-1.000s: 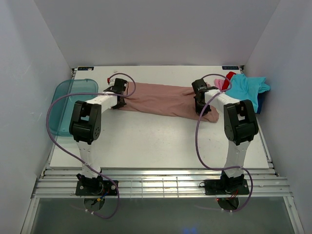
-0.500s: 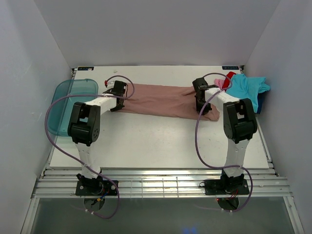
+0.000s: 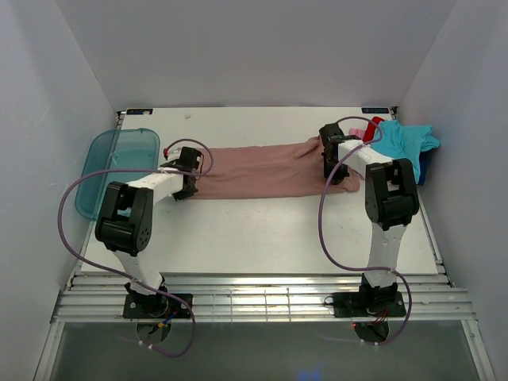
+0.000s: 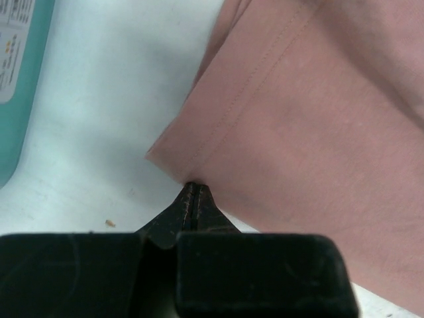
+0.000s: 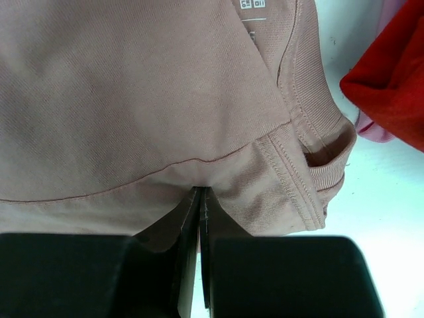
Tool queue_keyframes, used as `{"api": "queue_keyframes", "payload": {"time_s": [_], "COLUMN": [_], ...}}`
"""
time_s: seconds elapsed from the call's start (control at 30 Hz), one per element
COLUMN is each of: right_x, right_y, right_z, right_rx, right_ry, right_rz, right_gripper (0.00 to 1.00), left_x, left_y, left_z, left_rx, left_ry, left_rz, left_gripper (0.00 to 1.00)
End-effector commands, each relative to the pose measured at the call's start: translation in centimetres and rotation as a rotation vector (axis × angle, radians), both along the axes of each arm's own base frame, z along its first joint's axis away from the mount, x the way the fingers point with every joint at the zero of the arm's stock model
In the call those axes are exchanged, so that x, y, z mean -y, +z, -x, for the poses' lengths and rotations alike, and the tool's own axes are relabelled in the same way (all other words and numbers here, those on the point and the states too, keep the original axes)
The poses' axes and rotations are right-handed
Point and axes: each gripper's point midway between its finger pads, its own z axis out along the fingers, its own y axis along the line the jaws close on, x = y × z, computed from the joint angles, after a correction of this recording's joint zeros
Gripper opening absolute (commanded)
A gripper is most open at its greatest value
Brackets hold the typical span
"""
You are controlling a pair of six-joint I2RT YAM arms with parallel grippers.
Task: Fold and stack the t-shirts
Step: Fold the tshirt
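Here left gripper [image 4: 192, 192] and right gripper [image 5: 200, 195] clamp the pink tee [image 3: 262, 168] (teal tray [image 3: 99, 178] left, heaped tees [image 3: 405, 139] right).

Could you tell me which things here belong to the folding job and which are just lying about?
Job: dusty-pink t-shirt, pinched at both ends by left gripper and right gripper; heap of t-shirts at the far right.
Lying about: teal tray, left edge.

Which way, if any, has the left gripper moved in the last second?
Yes. The left gripper, shut on the pink shirt, has come toward the near edge, level with the middle of the teal tray.
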Motion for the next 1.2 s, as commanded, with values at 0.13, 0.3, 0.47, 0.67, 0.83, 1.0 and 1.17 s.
{"api": "queue_keyframes", "payload": {"time_s": [0.13,0.3,0.47,0.67,0.83,1.0,1.17], "right_x": [2.8,2.9,1.9,-0.8,-2.5,-3.9,-5.7], "right_y": [-3.0,-1.7,3.9,11.6,13.4,13.3,12.0], "right_z": [1.6,1.6,-0.6,-4.3,-8.0,-11.5,-14.9], "right_rx": [-0.093,-0.030,0.131,0.348,0.350,0.357,0.397], "right_ry": [-0.017,-0.015,0.029,0.097,0.153,0.180,0.233], "right_rz": [0.085,0.074,0.014,-0.111,-0.145,-0.180,-0.226], "right_gripper": [0.08,0.08,0.18,0.34,0.37,0.38,0.39], "left_x": [-1.1,0.7,4.6,6.7,6.7,6.7,5.8], "left_y": [-0.2,4.3,11.5,11.3,6.8,3.6,0.6], "left_z": [5.4,4.0,-0.6,-4.5,-4.7,-4.1,-3.9], "left_rx": [-0.127,-0.001,0.221,0.250,0.144,0.087,0.036], "left_ry": [0.038,0.002,-0.085,-0.165,-0.170,-0.171,-0.158], "left_rz": [-0.006,0.050,0.176,0.204,0.171,0.166,0.109], "left_gripper": [0.00,0.00,0.00,0.00,0.00,0.00,0.00]}}
